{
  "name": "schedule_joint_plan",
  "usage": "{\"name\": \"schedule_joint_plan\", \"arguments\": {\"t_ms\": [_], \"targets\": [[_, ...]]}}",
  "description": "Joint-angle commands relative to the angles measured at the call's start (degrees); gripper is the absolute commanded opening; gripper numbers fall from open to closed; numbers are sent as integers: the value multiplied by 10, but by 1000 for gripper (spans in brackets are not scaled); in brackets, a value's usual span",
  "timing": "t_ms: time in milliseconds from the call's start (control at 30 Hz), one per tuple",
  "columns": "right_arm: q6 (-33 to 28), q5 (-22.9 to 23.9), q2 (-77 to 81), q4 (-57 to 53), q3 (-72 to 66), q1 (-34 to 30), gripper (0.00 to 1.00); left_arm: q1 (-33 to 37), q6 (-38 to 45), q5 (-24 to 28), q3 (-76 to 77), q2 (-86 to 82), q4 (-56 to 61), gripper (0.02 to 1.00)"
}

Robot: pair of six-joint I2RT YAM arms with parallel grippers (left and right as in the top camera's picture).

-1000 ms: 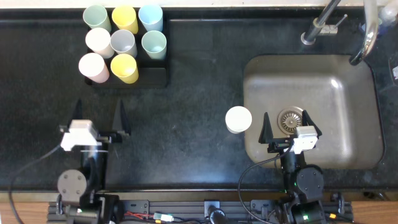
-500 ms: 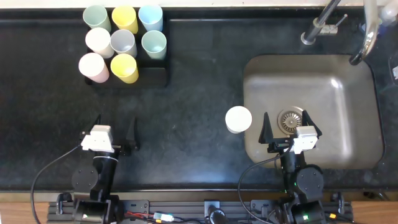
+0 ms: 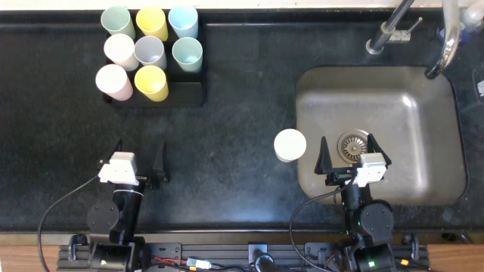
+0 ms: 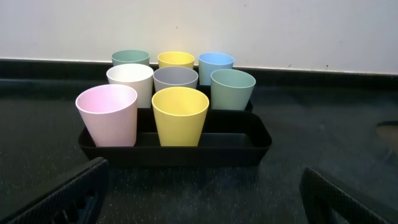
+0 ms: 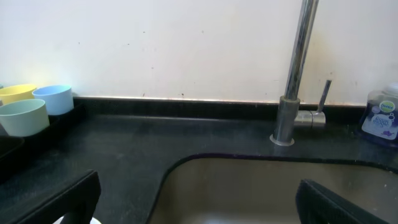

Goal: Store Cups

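Note:
A black tray [image 3: 190,94] at the counter's back left holds several upright cups, among them a pink cup [image 3: 113,81] and a yellow cup [image 3: 151,82] in the near row. The left wrist view shows the tray [image 4: 249,146], pink cup [image 4: 109,115] and yellow cup [image 4: 180,115] straight ahead. The tray's near right corner holds no cup. A lone white cup [image 3: 290,144] stands on the counter beside the sink's left rim. My left gripper [image 3: 142,160] is open, well short of the tray. My right gripper [image 3: 350,151] is open at the sink's front, just right of the white cup.
The steel sink [image 3: 423,98] takes up the right side, with a faucet [image 3: 389,30] behind it and a soap bottle [image 5: 382,118] at the far right. Bare dark counter [image 3: 234,128] lies between the tray and the sink.
The left arm shifted right and back toward the front edge between the first two frames, then stayed still. The right arm and the cups have not moved.

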Motion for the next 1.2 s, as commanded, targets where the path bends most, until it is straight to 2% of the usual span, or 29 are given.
{"name": "schedule_joint_plan", "arguments": {"t_ms": [33, 467, 733, 833, 1000, 1200], "targets": [[-2, 6, -6, 3, -8, -2, 996, 4, 9, 11, 0, -6, -2, 1000], [-2, 7, -6, 8, -8, -2, 996, 4, 9, 11, 0, -6, -2, 1000], [12, -54, -6, 53, 5, 1, 998, 4, 9, 11, 0, -6, -2, 1000], [19, -55, 29, 41, 60, 4, 998, 4, 9, 11, 0, -6, -2, 1000], [56, -55, 178, -74, 239, 4, 996, 4, 9, 11, 0, -6, -2, 1000], [65, -54, 405, -389, 511, 4, 998, 4, 9, 11, 0, -6, -2, 1000]]}}
